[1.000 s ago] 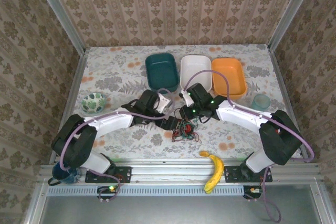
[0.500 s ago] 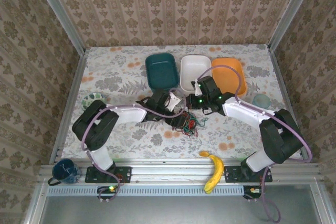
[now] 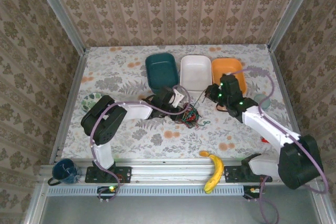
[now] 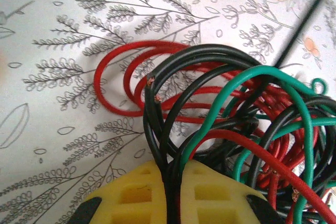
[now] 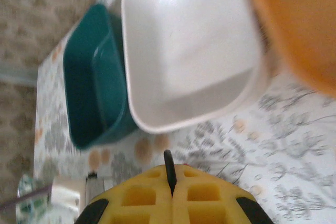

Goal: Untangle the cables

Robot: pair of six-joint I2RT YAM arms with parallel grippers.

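Here, cables: tangle of thin black, red, green wires (image 4: 252, 129), likely soft, light; grab loose loops.
Left gripper (image 4: 170, 179): pinching black wire (image 4: 210, 51), six o'clock.
Right gripper (image 5: 169, 182): pinching black wire too.

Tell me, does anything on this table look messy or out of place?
Yes. The cables mid-table are a knotted heap of red, green and black loops, and the black cable shows a frayed bare end. A banana lies across the metal rail at the near edge, an odd spot for fruit.
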